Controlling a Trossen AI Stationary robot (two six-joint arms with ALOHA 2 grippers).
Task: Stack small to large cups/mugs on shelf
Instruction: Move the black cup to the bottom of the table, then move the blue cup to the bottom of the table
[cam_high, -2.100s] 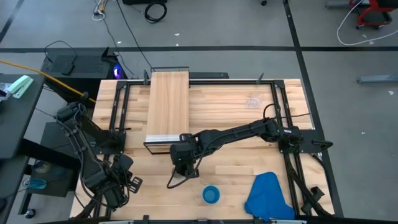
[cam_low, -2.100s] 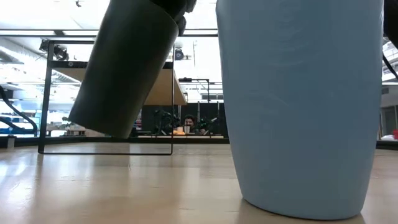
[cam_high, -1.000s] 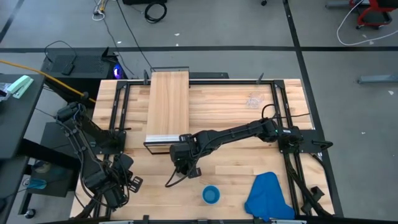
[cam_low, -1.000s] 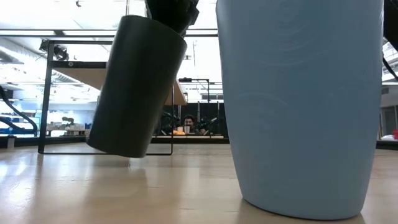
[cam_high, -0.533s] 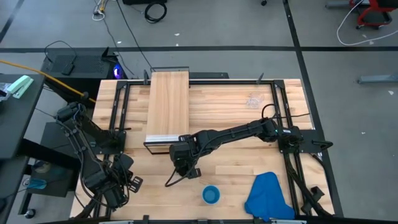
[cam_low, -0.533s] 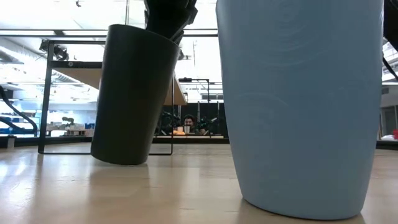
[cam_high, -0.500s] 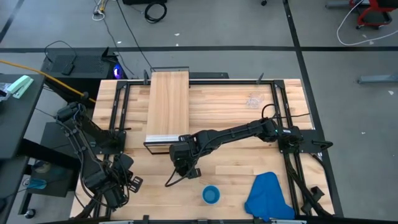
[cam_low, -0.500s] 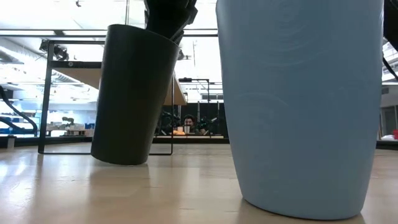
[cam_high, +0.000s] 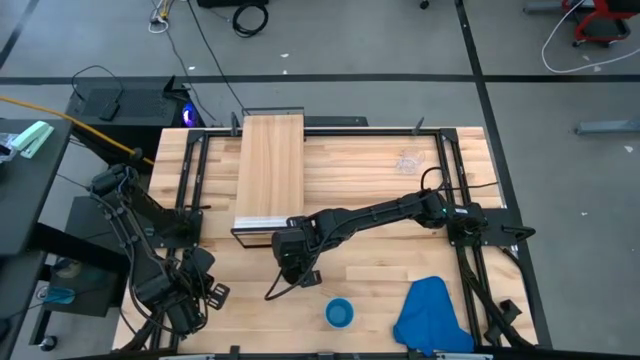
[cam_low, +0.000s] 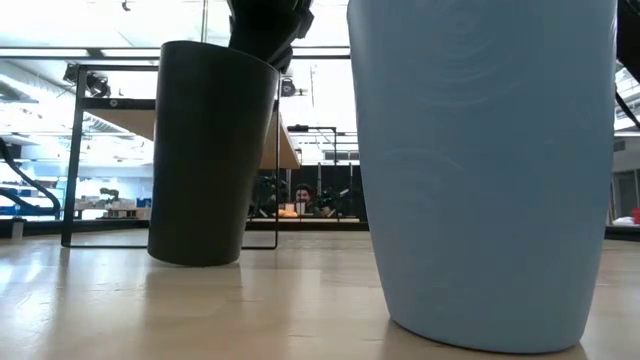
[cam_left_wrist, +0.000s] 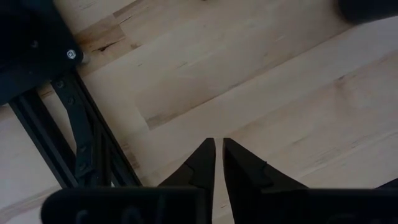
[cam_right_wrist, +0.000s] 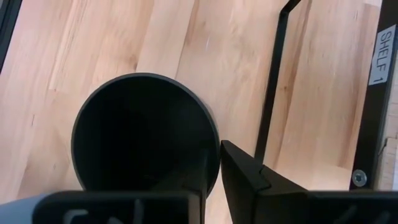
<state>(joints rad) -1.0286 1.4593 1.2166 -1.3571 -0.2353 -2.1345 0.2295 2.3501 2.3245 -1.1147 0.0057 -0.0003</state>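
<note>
The tall black cup (cam_low: 205, 150) stands upright on its base on the table, just in front of the shelf's (cam_high: 270, 170) near end. My right gripper (cam_right_wrist: 214, 152) is above it, pointing steeply down and open, with one finger inside the cup's mouth (cam_right_wrist: 143, 137) and one outside. The blue cup (cam_high: 339, 313) stands on its base near the front edge, large and close in the low view (cam_low: 480, 170). The clear cup (cam_high: 407, 162) sits far right. My left gripper (cam_left_wrist: 219, 144) waits at the near left corner, shut to a slit, holding nothing. My right gripper straddles the black cup's rim (cam_right_wrist: 216, 163) from above. A thin strip of table shows between the outer finger (cam_right_wrist: 245, 171) and the cup's wall, so that finger is apart. The inner finger is dark against the cup's dark inside; I cannot tell whether it touches.
A blue cloth (cam_high: 430, 315) lies at the near right corner. Black frame rails run round the table; the shelf has one (cam_right_wrist: 273, 93) thin bar close beside the black cup and one bearing a label (cam_right_wrist: 380, 56). Bare wood lies between the shelf and the clear cup.
The black cup was tilted and lifted clear, its base swung toward the table's left. It has come down and swung upright, and now stands on its own base. My right gripper has stayed over it, nearly in place.
</note>
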